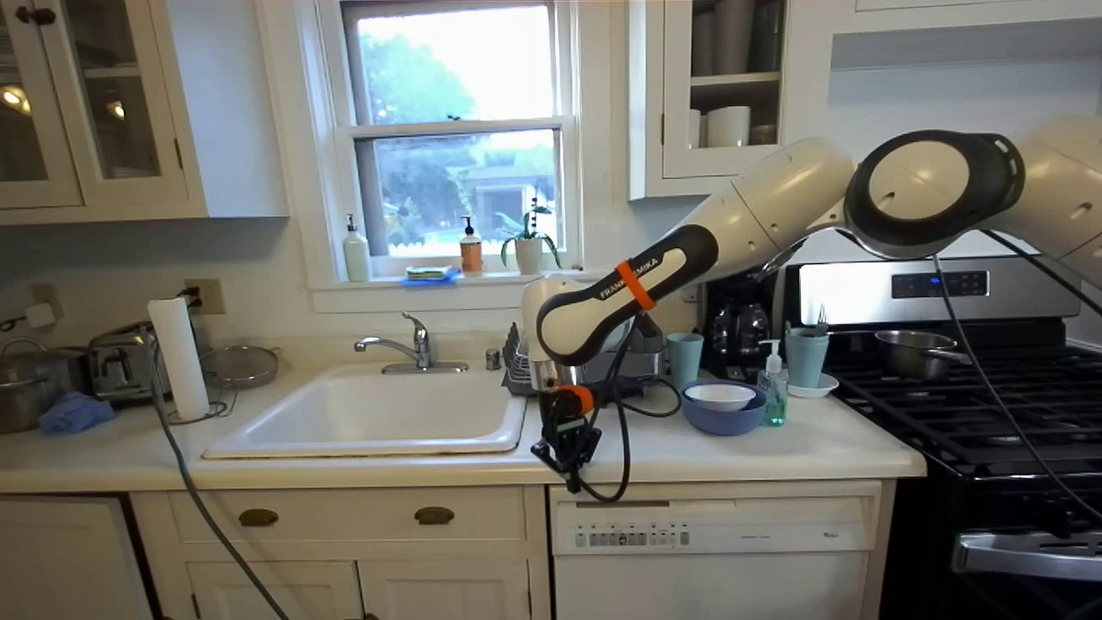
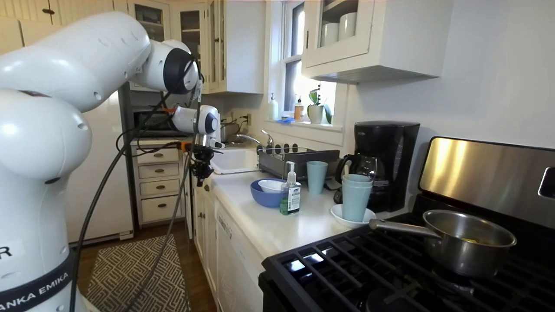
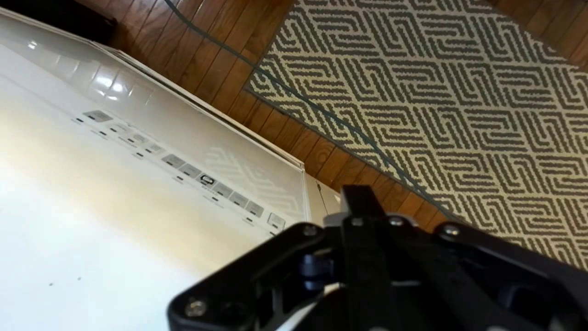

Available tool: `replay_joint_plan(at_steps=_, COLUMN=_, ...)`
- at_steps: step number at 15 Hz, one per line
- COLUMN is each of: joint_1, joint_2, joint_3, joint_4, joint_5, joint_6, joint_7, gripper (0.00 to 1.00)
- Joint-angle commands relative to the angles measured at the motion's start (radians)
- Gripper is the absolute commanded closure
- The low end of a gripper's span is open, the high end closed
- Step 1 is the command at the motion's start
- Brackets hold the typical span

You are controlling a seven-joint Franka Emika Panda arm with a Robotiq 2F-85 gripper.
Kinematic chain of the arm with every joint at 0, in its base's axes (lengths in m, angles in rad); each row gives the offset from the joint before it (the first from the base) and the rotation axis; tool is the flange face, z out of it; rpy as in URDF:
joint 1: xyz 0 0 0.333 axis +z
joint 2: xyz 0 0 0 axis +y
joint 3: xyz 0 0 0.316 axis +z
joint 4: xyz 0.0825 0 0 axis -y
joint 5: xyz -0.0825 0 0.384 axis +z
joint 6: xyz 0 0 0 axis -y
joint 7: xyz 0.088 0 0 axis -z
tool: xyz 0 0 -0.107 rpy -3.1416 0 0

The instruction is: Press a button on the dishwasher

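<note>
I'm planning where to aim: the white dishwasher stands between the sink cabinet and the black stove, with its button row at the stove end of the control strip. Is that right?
Not quite: an exterior view shows the button row at the end of the control strip nearer the sink cabinet. The white dishwasher does stand between that cabinet and the black stove.

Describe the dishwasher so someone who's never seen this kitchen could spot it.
In an exterior view, find the black gas stove. Left of it, under the countertop, is the white dishwasher. Unlike the neighbouring sink cabinet with brass-coloured cup pulls, it carries a row of gray buttons.
</note>
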Motion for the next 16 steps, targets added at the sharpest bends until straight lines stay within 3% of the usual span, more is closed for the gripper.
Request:
replay_joint_plan(at_steps=1, joint_1=0.042, joint_2=-0.196, joint_3=-0.099, joint_4=-0.237, joint_5=0.014, joint_6=0.146, joint_7=0.008, gripper=0.98)
replay_joint_plan(at_steps=7, joint_1=0.137, joint_2=-0.448, joint_3=-0.226, joint_4=-0.5, joint_5=-0.082, joint_6=0.231, joint_7=0.1, gripper=0.98)
replay_joint_plan(at_steps=10, joint_1=0.147, joint_2=-0.583, joint_3=-0.233, joint_4=-0.638, joint_5=-0.123, joint_6=0.301, joint_7=0.157, gripper=0.97)
replay_joint_plan(at_steps=11, joint_1=0.153, joint_2=-0.631, joint_3=-0.237, joint_4=-0.685, joint_5=-0.154, joint_6=0.314, joint_7=0.195, gripper=0.72)
replay_joint_plan(at_steps=13, joint_1=0.133, joint_2=-0.732, joint_3=-0.215, joint_4=-0.783, joint_5=-0.181, joint_6=0.36, joint_7=0.214, gripper=0.69)
replay_joint_plan(at_steps=16, joint_1=0.098, joint_2=-0.896, joint_3=-0.178, joint_4=-0.932, joint_5=-0.165, joint_6=0.381, joint_7=0.2, gripper=0.49)
